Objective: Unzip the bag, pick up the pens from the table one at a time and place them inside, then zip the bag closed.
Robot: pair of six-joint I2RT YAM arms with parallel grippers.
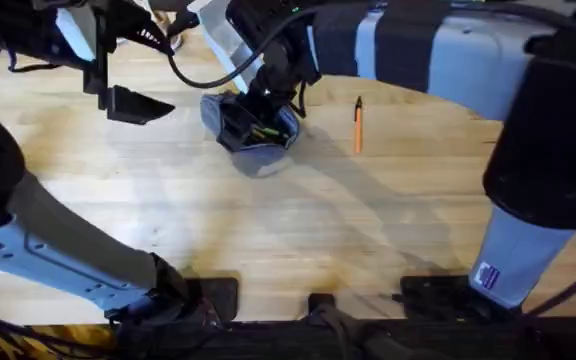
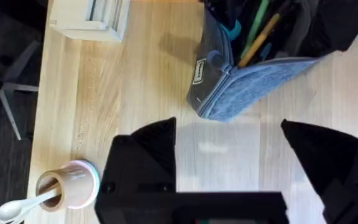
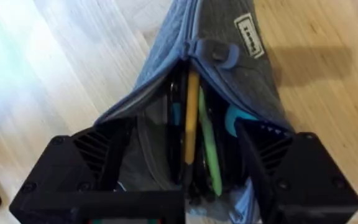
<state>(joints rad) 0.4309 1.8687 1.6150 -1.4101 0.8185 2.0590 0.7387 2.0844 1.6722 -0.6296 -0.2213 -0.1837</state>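
One pen (image 1: 358, 126) is left on the table (image 1: 268, 230), lying by itself toward the far edge, a little to the right of the bag (image 1: 251, 128) and well apart from it. I judge the job a good way along: the bag is unzipped and gaping, and I see a yellow pen (image 3: 191, 115) already inside it next to a green one (image 3: 209, 146) and something teal. What remains, by my reading, is fetching that last pen, dropping it in, and running the zipper shut.

My right claw (image 3: 185, 177) is down at the bag's open mouth, its two fingers spread wide, one on either side of the opening and gripping nothing; the pens inside sit right between them. The zipper pull (image 3: 221, 53) rests at the closed end, away from those fingers.

My left claw (image 2: 229, 165) hangs open and empty over bare wood near the far left of the table, with the bag just beyond its fingertips. A paper cup (image 2: 68, 186) with a white spoon stands off to its side, and white trays (image 2: 92, 18) sit farther away.
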